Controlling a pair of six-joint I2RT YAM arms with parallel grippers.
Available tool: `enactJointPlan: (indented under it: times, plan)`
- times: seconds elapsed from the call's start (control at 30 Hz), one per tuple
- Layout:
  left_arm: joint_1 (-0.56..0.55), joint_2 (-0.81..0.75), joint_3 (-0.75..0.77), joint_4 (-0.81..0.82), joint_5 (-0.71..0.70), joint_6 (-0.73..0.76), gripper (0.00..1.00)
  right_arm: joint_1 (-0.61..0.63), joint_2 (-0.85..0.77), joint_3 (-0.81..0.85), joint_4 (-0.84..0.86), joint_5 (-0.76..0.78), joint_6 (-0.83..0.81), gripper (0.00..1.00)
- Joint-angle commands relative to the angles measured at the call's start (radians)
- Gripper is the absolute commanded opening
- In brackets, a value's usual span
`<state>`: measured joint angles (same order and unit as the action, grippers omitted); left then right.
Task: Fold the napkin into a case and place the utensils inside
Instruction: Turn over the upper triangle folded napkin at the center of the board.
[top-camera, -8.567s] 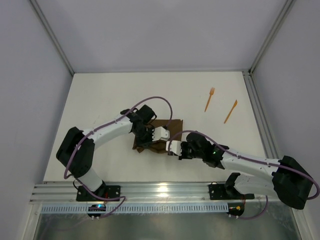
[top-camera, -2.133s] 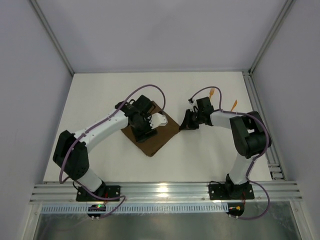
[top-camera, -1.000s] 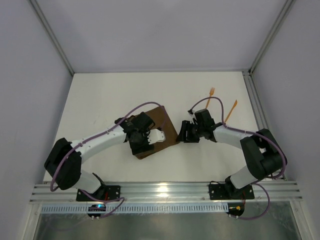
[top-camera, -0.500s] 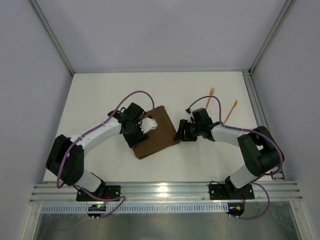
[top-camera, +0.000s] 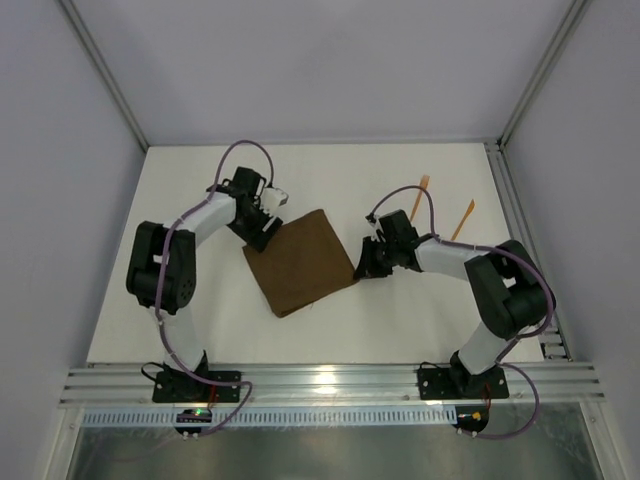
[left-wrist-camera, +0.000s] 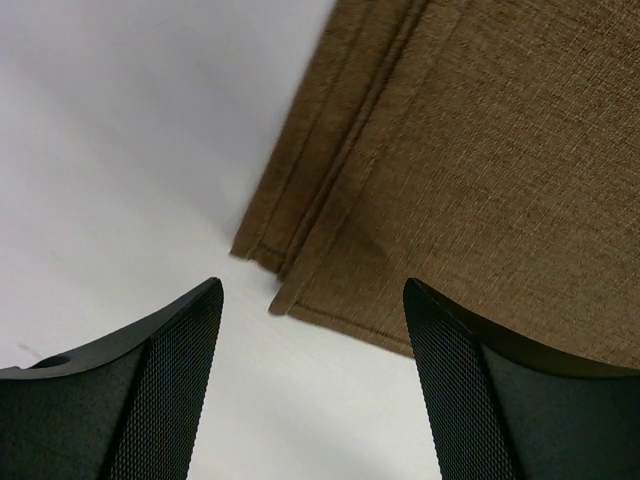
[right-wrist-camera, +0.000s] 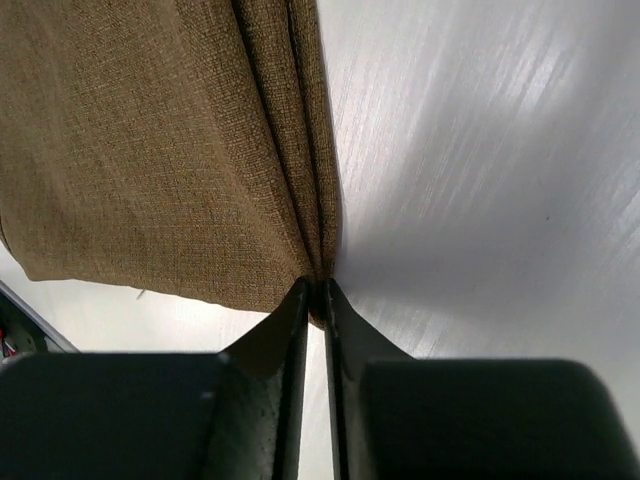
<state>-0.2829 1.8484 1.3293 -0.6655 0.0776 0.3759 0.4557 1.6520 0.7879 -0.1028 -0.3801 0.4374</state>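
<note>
Left pincer (left-wrist-camera: 312, 290) withdrawn off napkin (top-camera: 300, 262); white tabletop (top-camera: 200, 320), grey walls (top-camera: 300, 70).

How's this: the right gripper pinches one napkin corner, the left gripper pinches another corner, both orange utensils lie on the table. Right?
Not the left. The left wrist view shows the left gripper open, fingers spread either side of the napkin corner, not closed on it. The right gripper does pinch its corner, and the utensils lie on the table.

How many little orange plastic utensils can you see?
2. The orange plastic fork lies near the table's far right corner; the plain pointed orange plastic piece lies just right of it.
</note>
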Motion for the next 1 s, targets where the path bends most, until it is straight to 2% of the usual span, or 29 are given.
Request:
enactJointPlan:
  times: [0.0, 0.1, 0.2, 0.23, 0.3, 0.33, 0.37, 0.4, 0.43, 0.53, 0.6, 0.7, 0.77, 0.8, 0.87, 0.9, 0.97]
  plan:
    - [-0.015, 0.041, 0.016, 0.017, 0.045, 0.017, 0.75, -0.023, 0.028, 0.071, -0.038, 0.026, -0.054, 0.10]
    - [-0.004, 0.025, 0.007, 0.026, 0.066, -0.003, 0.73, -0.080, 0.072, 0.157, -0.089, 0.012, -0.112, 0.06]
    - [-0.001, 0.008, 0.001, 0.018, 0.056, -0.011, 0.73, -0.121, 0.166, 0.311, -0.207, -0.010, -0.190, 0.06]
    - [-0.001, 0.003, 0.004, 0.015, 0.057, -0.012, 0.73, -0.138, 0.193, 0.409, -0.277, 0.013, -0.247, 0.07]
    - [-0.001, 0.000, 0.001, 0.007, 0.060, -0.014, 0.73, -0.146, 0.293, 0.515, -0.345, 0.036, -0.291, 0.15]
    - [-0.001, 0.002, 0.002, 0.004, 0.068, -0.018, 0.73, -0.150, 0.325, 0.621, -0.404, 0.053, -0.319, 0.21]
    - [-0.001, 0.003, 0.004, 0.000, 0.074, -0.023, 0.73, -0.150, 0.385, 0.673, -0.429, 0.059, -0.328, 0.29]
    - [-0.001, 0.006, 0.007, -0.005, 0.082, -0.035, 0.73, -0.152, 0.406, 0.721, -0.454, 0.070, -0.336, 0.42]
    - [-0.001, 0.014, 0.011, -0.017, 0.088, -0.041, 0.73, -0.155, 0.423, 0.802, -0.486, 0.088, -0.353, 0.45]
    - [-0.001, 0.026, 0.013, -0.026, 0.093, -0.061, 0.73, -0.157, 0.392, 0.855, -0.489, 0.139, -0.376, 0.50]
    - [-0.001, 0.040, 0.011, -0.032, 0.100, -0.068, 0.73, -0.152, 0.317, 0.806, -0.442, 0.153, -0.394, 0.52]
    - [-0.001, 0.063, 0.008, -0.039, 0.145, -0.077, 0.68, -0.088, 0.094, 0.595, -0.222, 0.174, -0.486, 0.53]
    - [-0.002, 0.075, 0.010, -0.058, 0.169, -0.088, 0.57, -0.017, -0.071, 0.402, -0.137, 0.202, -0.569, 0.54]
    - [-0.002, 0.087, 0.010, -0.063, 0.185, -0.091, 0.48, 0.064, -0.124, 0.272, -0.051, 0.204, -0.660, 0.55]
    - [-0.004, 0.101, 0.007, -0.080, 0.191, -0.097, 0.39, 0.145, -0.257, 0.151, 0.035, 0.184, -0.739, 0.57]
    - [-0.004, 0.110, 0.005, -0.085, 0.191, -0.098, 0.30, 0.216, -0.293, 0.054, 0.093, 0.156, -0.805, 0.58]
    - [-0.004, 0.110, -0.004, -0.095, 0.200, -0.094, 0.22, 0.273, -0.372, -0.024, 0.146, 0.133, -0.862, 0.60]
